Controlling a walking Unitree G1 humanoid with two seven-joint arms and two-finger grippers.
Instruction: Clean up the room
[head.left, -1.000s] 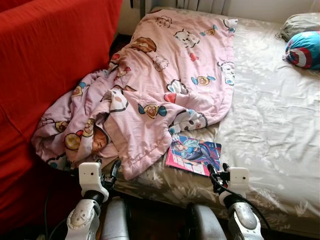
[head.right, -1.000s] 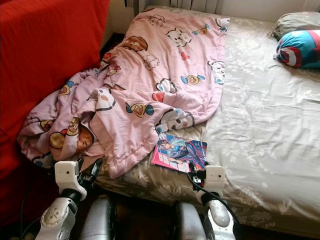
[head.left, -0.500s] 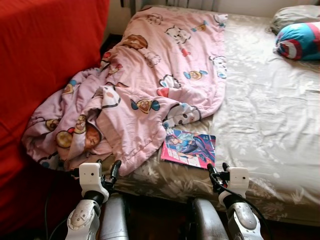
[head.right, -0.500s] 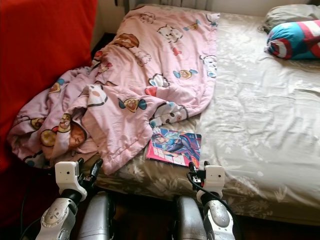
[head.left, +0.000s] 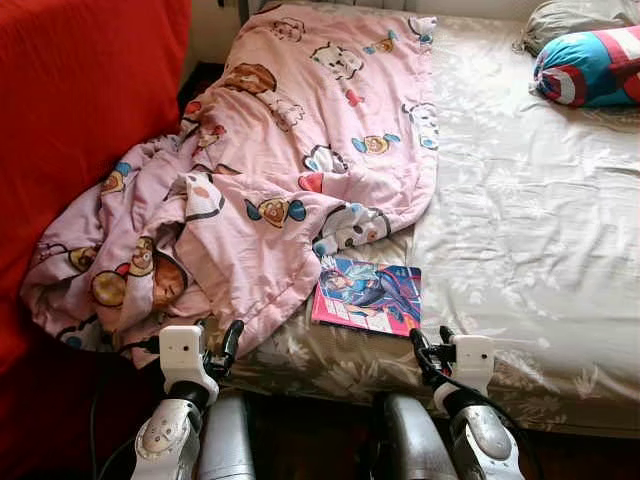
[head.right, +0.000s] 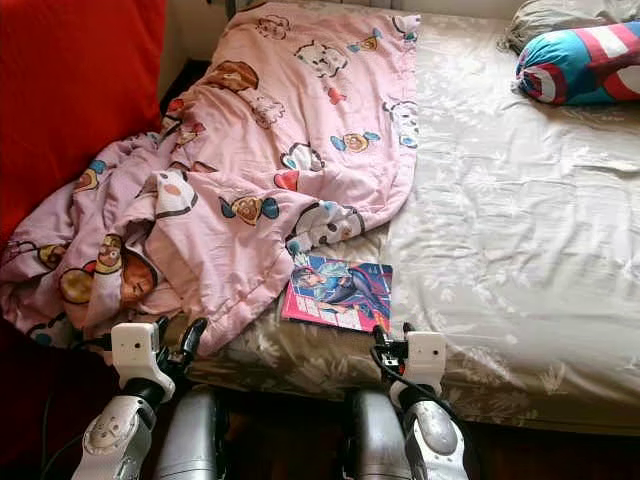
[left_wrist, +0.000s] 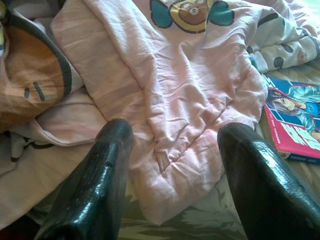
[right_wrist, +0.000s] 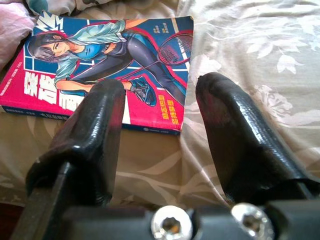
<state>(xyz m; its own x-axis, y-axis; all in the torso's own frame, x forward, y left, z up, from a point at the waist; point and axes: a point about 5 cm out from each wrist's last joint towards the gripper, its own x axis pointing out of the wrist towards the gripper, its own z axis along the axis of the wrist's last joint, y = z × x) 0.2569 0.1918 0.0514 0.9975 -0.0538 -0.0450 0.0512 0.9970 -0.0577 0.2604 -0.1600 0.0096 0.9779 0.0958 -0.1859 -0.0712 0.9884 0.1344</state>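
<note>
2 grippers, left gripper (head.left: 228, 345) and right gripper (head.left: 428, 352), both spread and empty, have come down slightly. Book (head.left: 367, 296) lies just beyond the right one, beside the pink blanket (head.left: 300, 150), so pickup looks imminent.

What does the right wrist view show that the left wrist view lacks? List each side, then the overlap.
Right wrist view: the book's whole cover, a drawn figure with a racket, lying flat just beyond the open right tool.

Left wrist view: the pink blanket's rumpled hem with a bear print, lying ahead of the open left tool and between its fingers.

Shared: the book (just a corner of it in the left wrist view), the floral bedsheet, and some pink blanket.
</note>
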